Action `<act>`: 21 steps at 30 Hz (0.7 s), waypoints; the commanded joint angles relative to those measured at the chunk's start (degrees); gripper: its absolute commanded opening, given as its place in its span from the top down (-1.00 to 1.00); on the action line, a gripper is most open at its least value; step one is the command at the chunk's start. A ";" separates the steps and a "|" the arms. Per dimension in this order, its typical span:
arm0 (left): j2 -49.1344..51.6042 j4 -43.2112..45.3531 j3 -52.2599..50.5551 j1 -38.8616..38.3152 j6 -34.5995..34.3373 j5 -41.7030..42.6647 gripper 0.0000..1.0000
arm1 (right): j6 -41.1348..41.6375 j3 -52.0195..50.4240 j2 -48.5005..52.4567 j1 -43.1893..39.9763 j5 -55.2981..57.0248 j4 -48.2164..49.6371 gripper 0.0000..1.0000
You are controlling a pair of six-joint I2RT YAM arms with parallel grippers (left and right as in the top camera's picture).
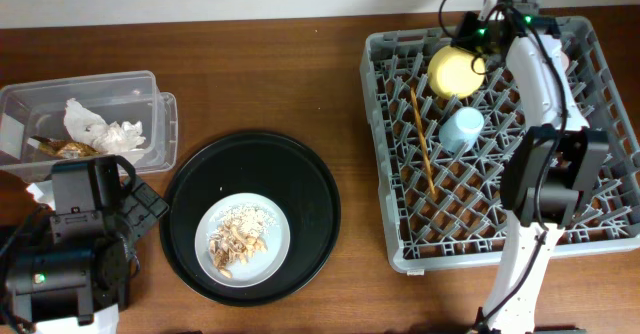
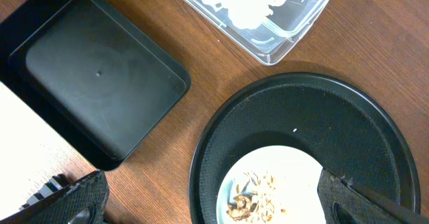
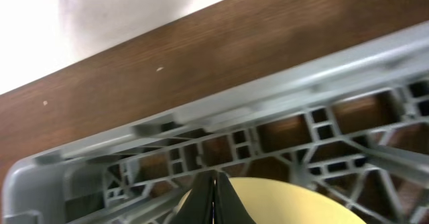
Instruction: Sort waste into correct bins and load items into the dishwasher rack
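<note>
Jaws pressed together, the right gripper [image 3: 214,192] sits at the yellow bowl [image 1: 455,71] in the dishwasher rack [image 1: 450,257] and should lift straight up without nudging it, while the left gripper [image 2: 214,197] hangs spread wide beside the black tray.

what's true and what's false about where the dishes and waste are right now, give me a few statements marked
The yellow bowl sits in the dishwasher rack. True.
The crumpled tissue is in the clear tub. True.
The food scraps are in the tub too. False: they lie on the pale plate, which sits on the round black tray.
The chopsticks rest on the plate. False: they lie in the rack.
The right gripper is wide open. False: it is shut, at the bowl.
</note>
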 commanded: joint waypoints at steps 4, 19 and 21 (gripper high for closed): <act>0.04 0.09 0.63 0.33 -0.57 -0.39 -0.98 | -0.79 0.68 3.39 1.92 1.62 -0.63 0.92; 0.04 0.09 0.63 0.33 -0.57 -0.39 -0.98 | -0.15 0.81 -9.11 2.12 10.97 -15.82 0.92; 0.04 0.09 0.63 0.33 -0.59 -0.39 -0.98 | 0.42 0.79 -8.00 2.10 10.97 -17.40 0.92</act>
